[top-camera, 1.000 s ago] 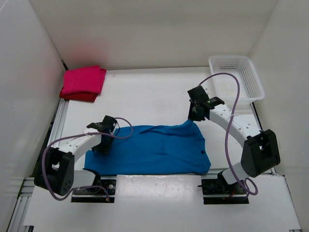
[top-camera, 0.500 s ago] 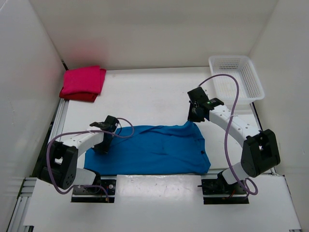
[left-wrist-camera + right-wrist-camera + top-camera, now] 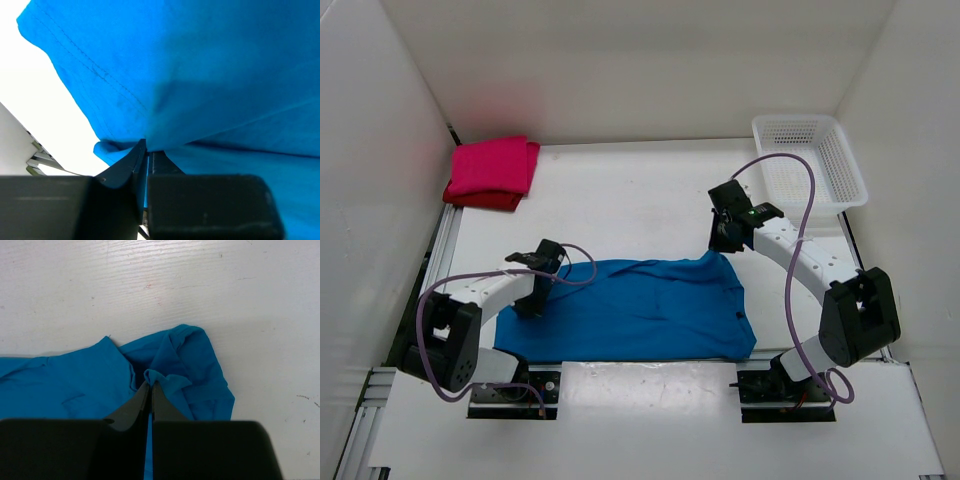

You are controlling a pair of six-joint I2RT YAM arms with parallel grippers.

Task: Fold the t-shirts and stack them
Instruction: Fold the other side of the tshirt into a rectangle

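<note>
- Blue t-shirt (image 3: 640, 315): spread wide and mostly flat on near half of table (image 3: 630, 195), between the two arms; light wrinkles, far edge uneven, near edge at table's front.
- Left gripper (image 3: 532, 300): down on shirt's left end. Wrist view: fingers (image 3: 122, 170) pressed together, pinching a fold of blue cloth at the tips; stitched hem running up and left from the pinch, cloth drawn taut above it.
- Right gripper (image 3: 723, 240): at shirt's far right corner. Wrist view: fingers (image 3: 132, 410) closed tight on a small bunched ridge of blue cloth; corner rumpled around the tips, bare white tabletop beyond.
- Magenta-pink t-shirt (image 3: 495, 167): folded, at far left corner of table, lying on top of dark red t-shirt (image 3: 480, 200); only near edge of the red one showing.
- White mesh basket (image 3: 796, 122): at far right corner, just beyond right arm's cable loop, well apart from all three shirts.
</note>
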